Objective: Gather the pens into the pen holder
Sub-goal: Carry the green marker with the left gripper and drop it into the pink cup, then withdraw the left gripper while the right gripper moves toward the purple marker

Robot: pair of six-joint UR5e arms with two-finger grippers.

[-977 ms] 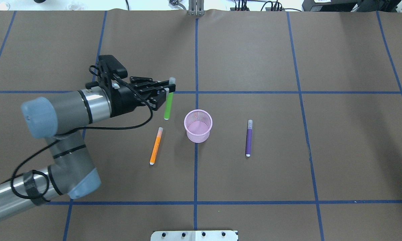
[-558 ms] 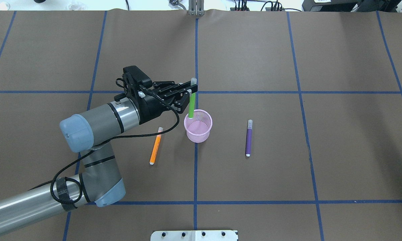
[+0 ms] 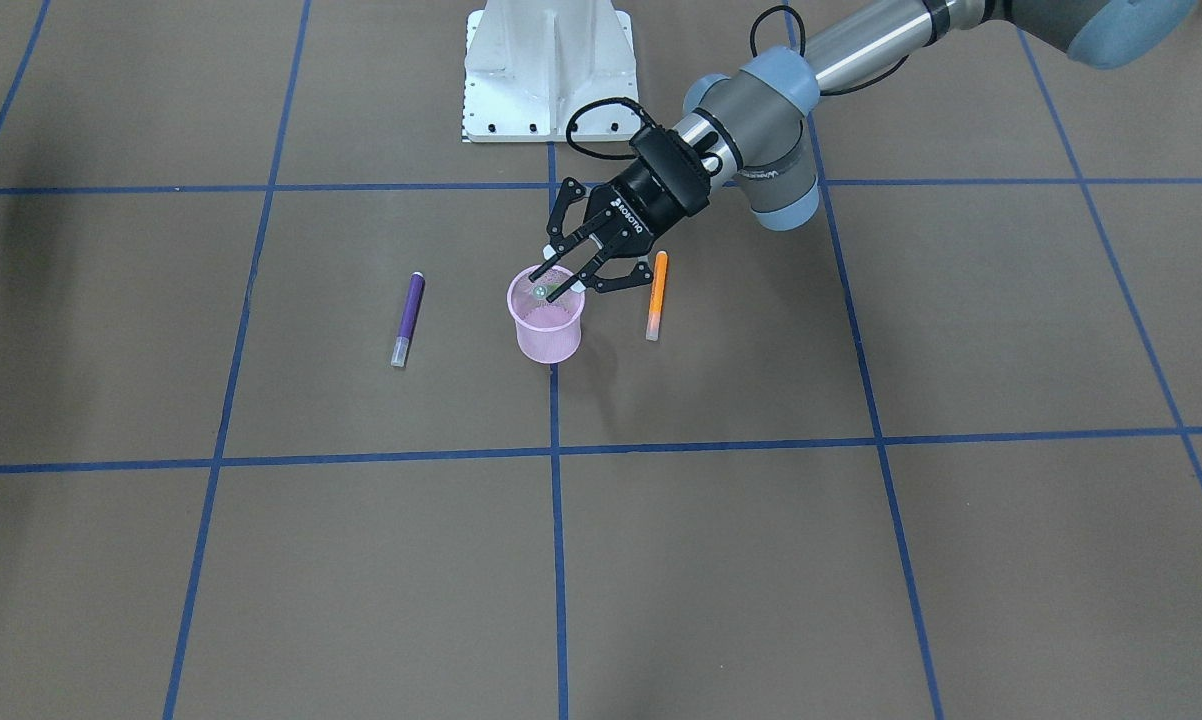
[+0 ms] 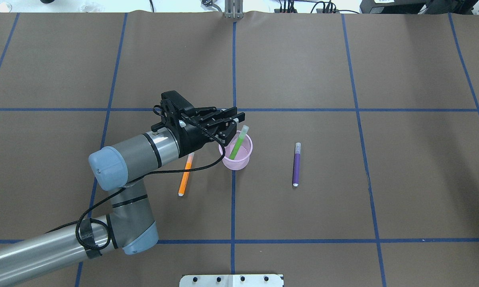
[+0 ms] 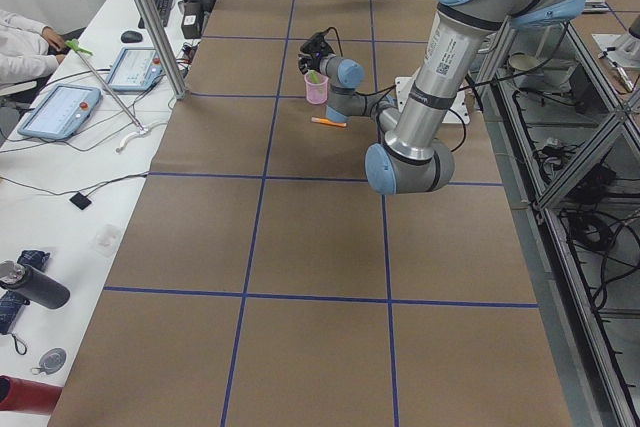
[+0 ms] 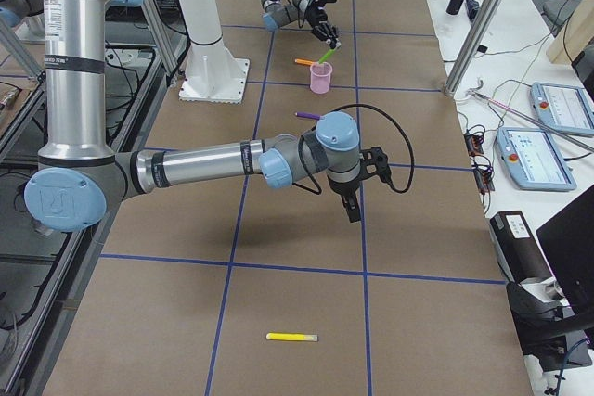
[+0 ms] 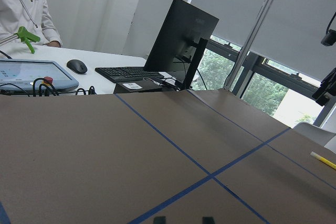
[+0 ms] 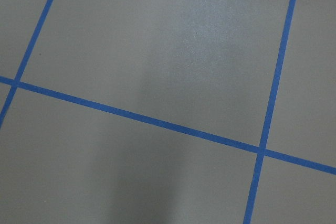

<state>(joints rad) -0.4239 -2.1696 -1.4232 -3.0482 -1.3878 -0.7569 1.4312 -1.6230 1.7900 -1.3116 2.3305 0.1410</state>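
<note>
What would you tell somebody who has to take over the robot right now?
Left gripper: open, just above the pen holder, holding nothing.
Right gripper: low over the table, far from the pens; it is open.
Done: the green pen leans inside the pen holder, cap end up.
Left: the orange pen lies flat on the holder's left side, and the purple pen lies flat on its right. Both need to go in.
</note>
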